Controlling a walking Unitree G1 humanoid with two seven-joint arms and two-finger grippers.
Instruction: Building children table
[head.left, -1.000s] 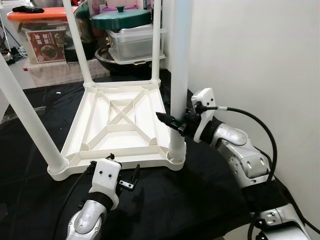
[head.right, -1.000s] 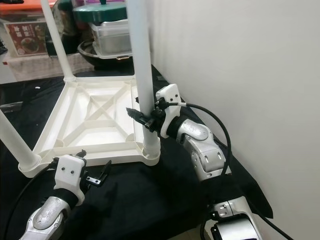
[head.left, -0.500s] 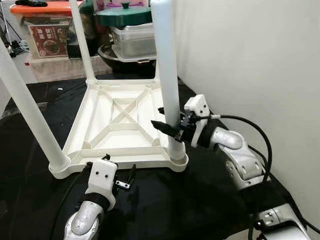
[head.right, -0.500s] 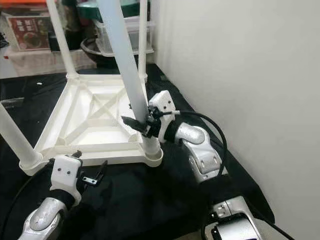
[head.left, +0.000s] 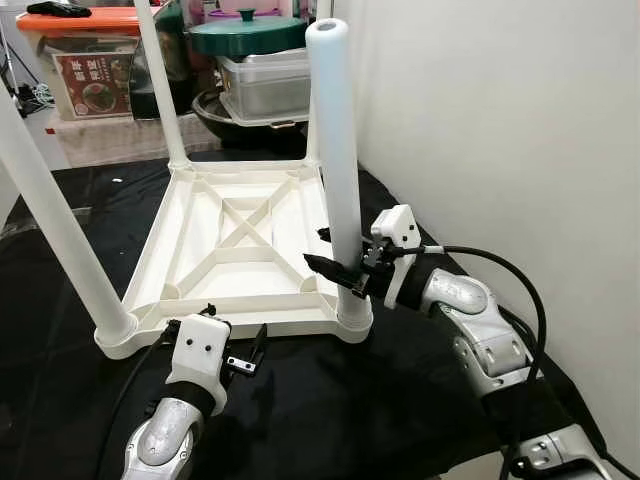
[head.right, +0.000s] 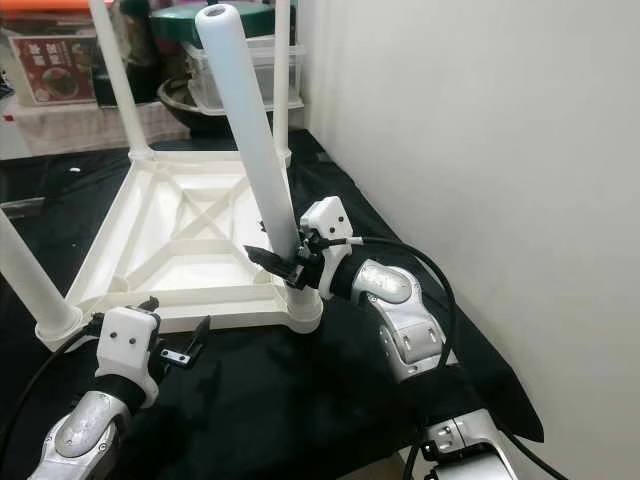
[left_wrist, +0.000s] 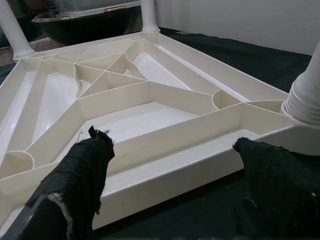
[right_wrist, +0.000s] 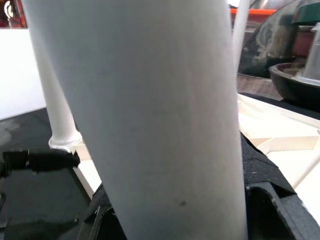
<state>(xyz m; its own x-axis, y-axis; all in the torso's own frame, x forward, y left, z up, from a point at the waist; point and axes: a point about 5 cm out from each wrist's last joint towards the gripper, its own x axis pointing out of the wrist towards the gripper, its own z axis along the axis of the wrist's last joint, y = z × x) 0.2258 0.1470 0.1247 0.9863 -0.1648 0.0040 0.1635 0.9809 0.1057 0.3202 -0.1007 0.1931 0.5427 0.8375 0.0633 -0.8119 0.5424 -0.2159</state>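
Observation:
A white plastic children's table (head.left: 250, 318) lies upside down on a black cloth, its ribbed underside facing up and its legs pointing upward. My right gripper (head.left: 335, 255) is shut on the near-right leg (head.left: 335, 150), just above that leg's socket (head.left: 352, 318). The leg (right_wrist: 150, 120) runs between the black fingers (right_wrist: 270, 210) in the right wrist view. My left gripper (head.left: 232, 345) is open, low over the cloth, just in front of the table's near edge (left_wrist: 165, 170). Nothing is between its fingers (left_wrist: 75, 185). The near-left leg (head.left: 55, 230) stands in its corner.
A white wall (head.left: 500, 120) rises close on the right. Behind the table stand a black wok (head.left: 230, 110), clear boxes (head.left: 265, 80) under a green lid (head.left: 245, 35), and an orange-lidded bin (head.left: 90, 70). The black cloth (head.left: 330, 400) stretches in front of the table.
The near-right leg has tilted, so its top end is now in view. My right gripper stays shut on that leg. My left gripper has hardly moved.

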